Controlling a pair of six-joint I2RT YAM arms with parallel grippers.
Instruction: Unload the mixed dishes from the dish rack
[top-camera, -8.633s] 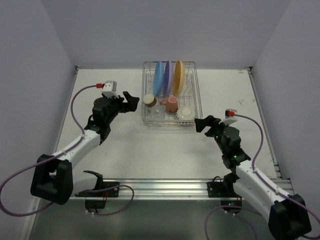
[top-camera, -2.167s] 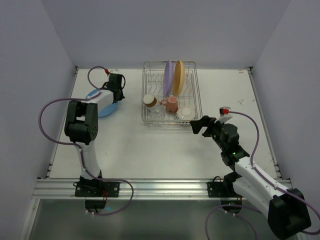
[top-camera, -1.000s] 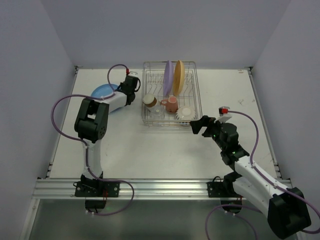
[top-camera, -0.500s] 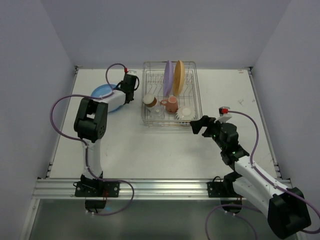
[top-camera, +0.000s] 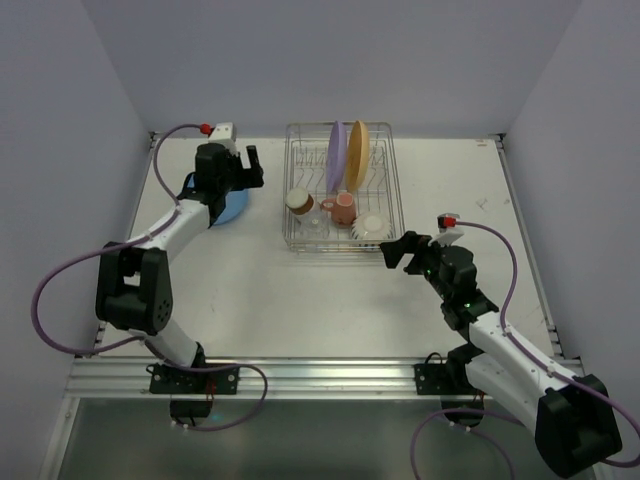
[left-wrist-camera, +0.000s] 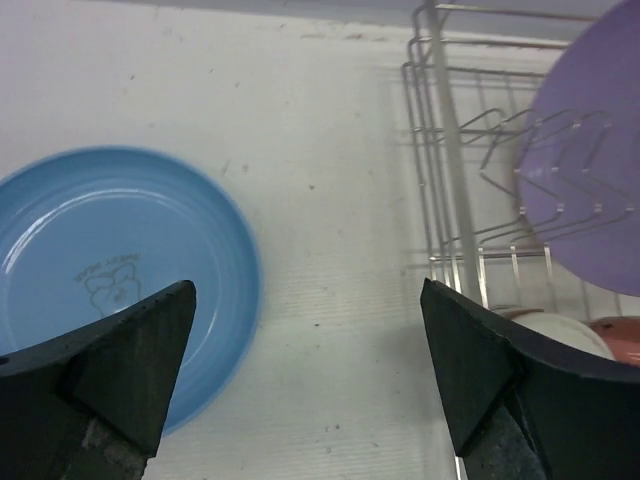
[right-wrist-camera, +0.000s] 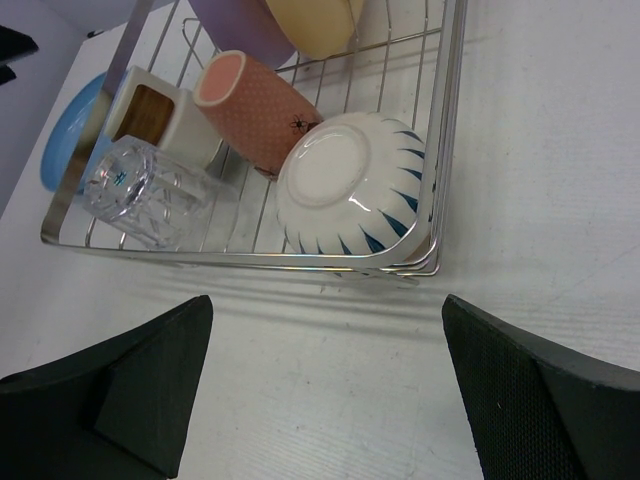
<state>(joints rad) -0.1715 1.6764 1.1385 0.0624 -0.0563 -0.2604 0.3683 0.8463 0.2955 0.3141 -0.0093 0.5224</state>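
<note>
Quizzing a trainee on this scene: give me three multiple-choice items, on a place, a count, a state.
1. The blue plate is: A) flat on the table, left of the dish rack B) upright in the rack C) flat inside the rack
2. Plates standing in the rack: A) one B) two C) three
3. The left gripper is: A) shut on the plate B) shut on rack wire C) open, empty
1 A, it lies beside the rack; 2 B, only the purple plate and yellow plate stand there; 3 C, fingers spread, nothing between.
</note>
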